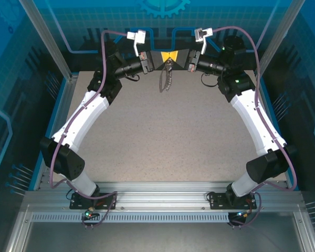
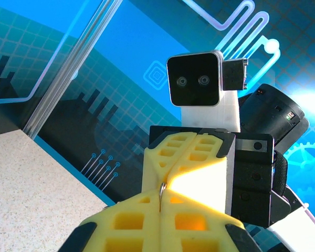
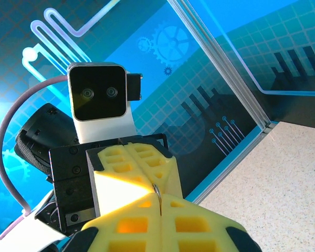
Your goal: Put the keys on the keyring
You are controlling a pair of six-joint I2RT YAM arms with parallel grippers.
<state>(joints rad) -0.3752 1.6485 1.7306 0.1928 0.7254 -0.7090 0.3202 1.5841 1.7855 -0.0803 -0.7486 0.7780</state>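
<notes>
The left gripper [image 1: 165, 56] and right gripper [image 1: 177, 56] meet tip to tip at the far edge of the table [image 1: 163, 142], close to the blue back wall [image 1: 94, 21]. Wide open table lies nearer the bases. Both are squeezed tight on the keyring [image 1: 166, 79] by its little metal ring [image 2: 161, 190]. The keyring hangs below them, with its long side pointing down at the table.
</notes>
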